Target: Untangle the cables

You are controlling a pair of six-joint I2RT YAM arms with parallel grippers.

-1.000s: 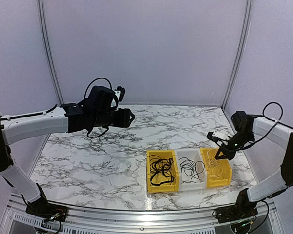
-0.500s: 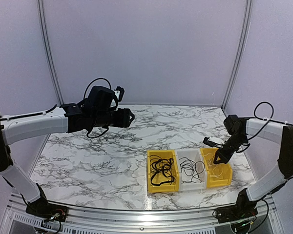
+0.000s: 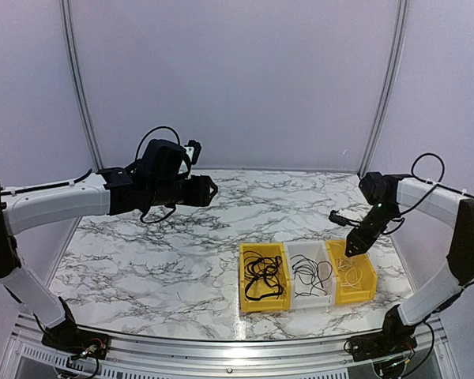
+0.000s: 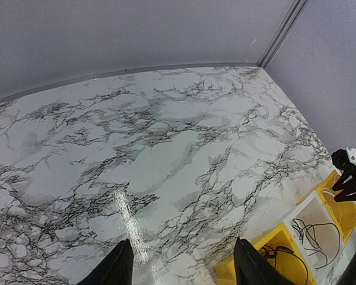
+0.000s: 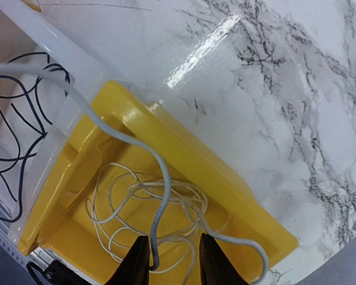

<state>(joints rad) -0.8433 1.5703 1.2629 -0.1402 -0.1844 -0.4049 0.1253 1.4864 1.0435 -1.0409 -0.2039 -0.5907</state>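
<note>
White cable [image 5: 161, 178] is lying in the right yellow bin [image 5: 184, 151] on the desk [image 4: 166, 148], passing between the right fingers [image 5: 136, 261]; grasp cannot be confirmed. Pulling risks dragging the coiled cables [image 5: 187, 193] out. Left fingers [image 4: 120, 267] are hovering released, far left.

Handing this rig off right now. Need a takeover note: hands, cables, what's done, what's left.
Hands: left hand open, empty, hovering over bare table, away from the bins. The right hand is open, low over the right yellow bin; a white cable runs between its fingers, apparently unclamped.
Cables: black cables fill the left yellow bin, more black ones sit in the white bin, and white cables in the right yellow bin.
Done: cables binned, mostly by colour.
Left: that white cable trails across the white bin, and each pile looks looped together.
</note>
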